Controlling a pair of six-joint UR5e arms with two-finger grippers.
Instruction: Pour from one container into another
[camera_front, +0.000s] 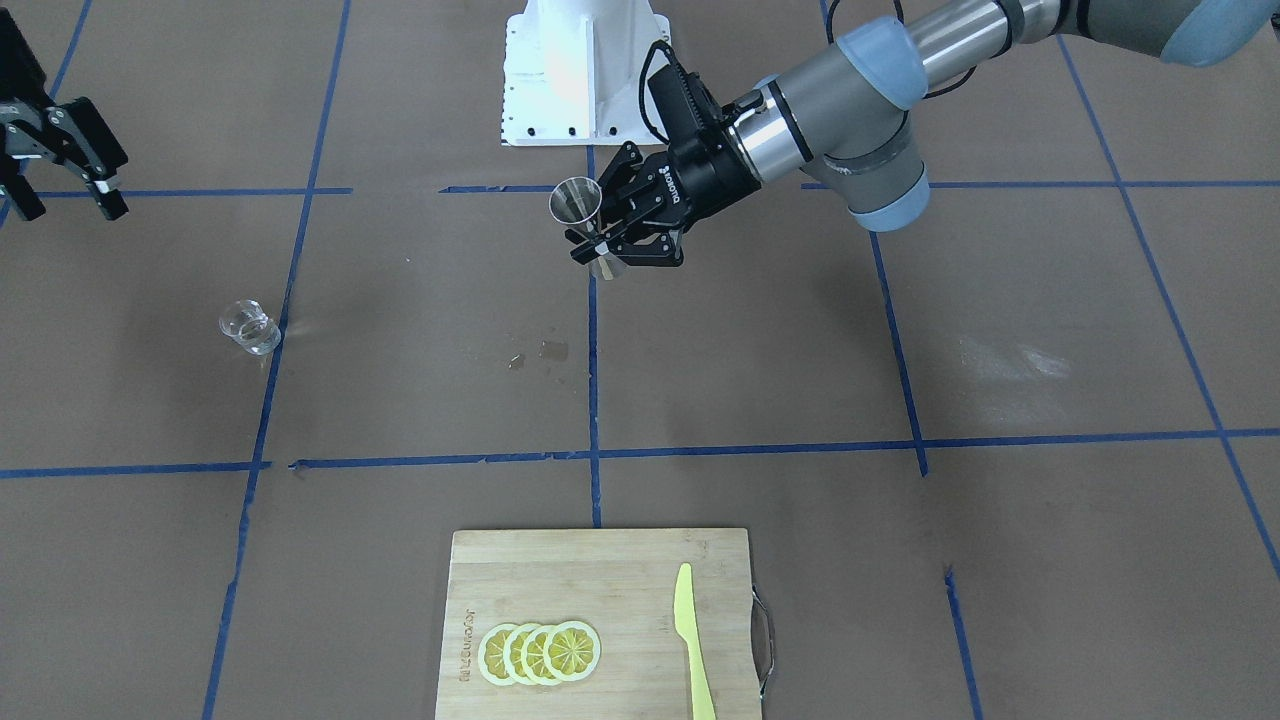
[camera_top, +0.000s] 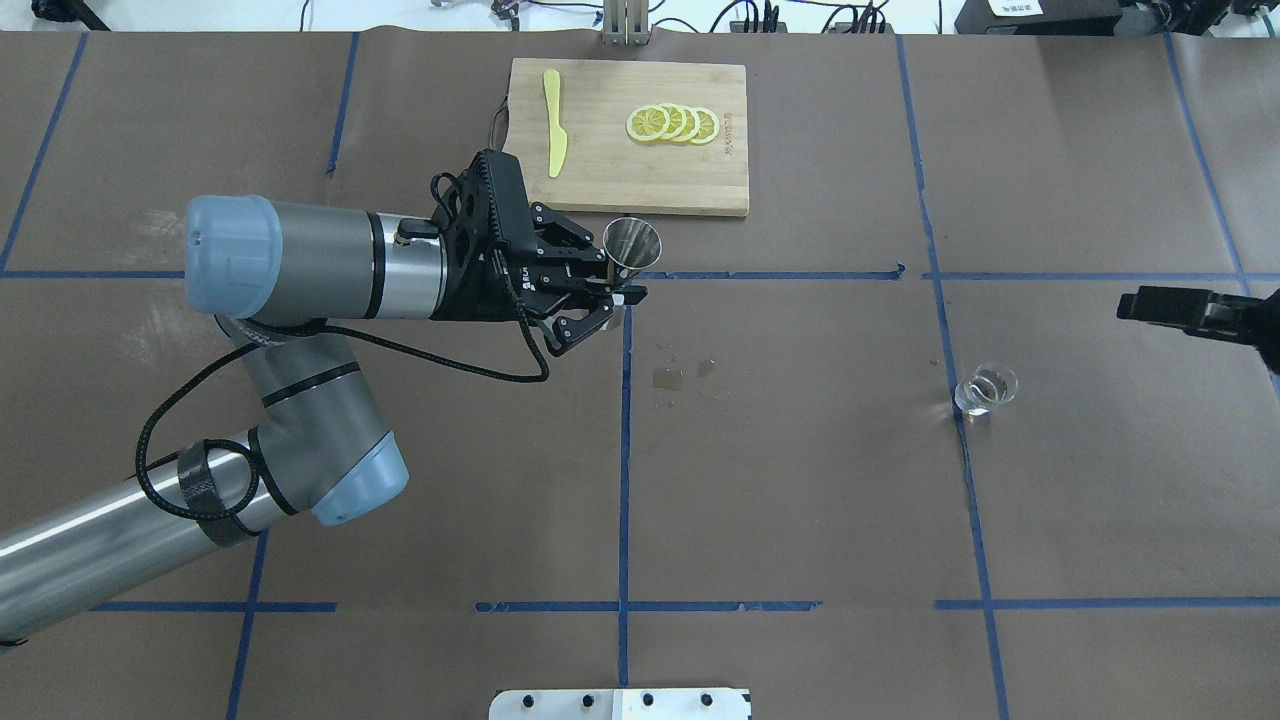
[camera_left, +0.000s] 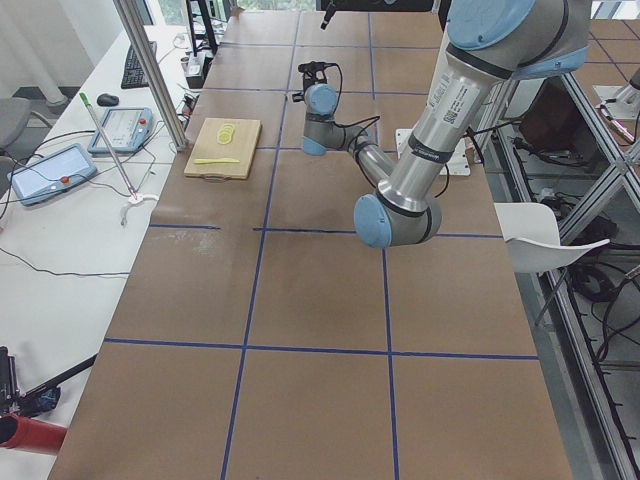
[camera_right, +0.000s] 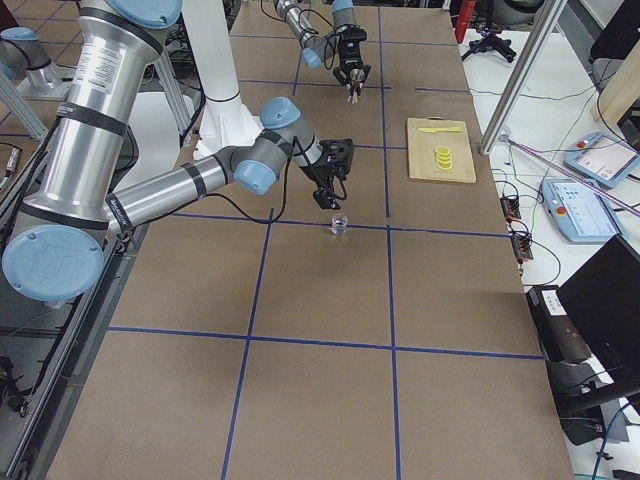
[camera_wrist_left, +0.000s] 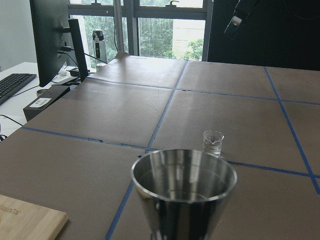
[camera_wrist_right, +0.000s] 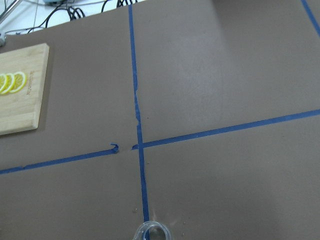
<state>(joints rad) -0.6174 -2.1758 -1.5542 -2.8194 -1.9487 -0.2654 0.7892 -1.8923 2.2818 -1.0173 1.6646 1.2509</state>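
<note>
Overhead exterior view shows my left end effector (camera_top: 618, 298) closed on the thin middle of the silver jigger (camera_top: 632, 245). I hold it up off the tabletop (camera_top: 800, 480), well apart from the cutting board (camera_top: 640, 190). My left wrist camera sees the jigger standing straight with its open mouth up, so it looks ready to be filled. The glass cup (camera_top: 985, 392) stands upright on the tabletop, well apart from the jigger, over on my right side and right next to a blue tape line. My right end effector (camera_front: 68, 208) is open wide and holds nothing. It hangs near the cup but does not touch it, and my right wrist camera sees only the cup's rim at the bottom edge. I cannot tell if there is anything in the cup. I think the pouring has not begun, and I am at the step of getting the cup. Next my right end effector should come down around the cup, close softly, lift it, and carry it over to the jigger. Two small wet spots (camera_top: 680, 375) are on the tabletop, so I should tip slowly and aim well.
</note>
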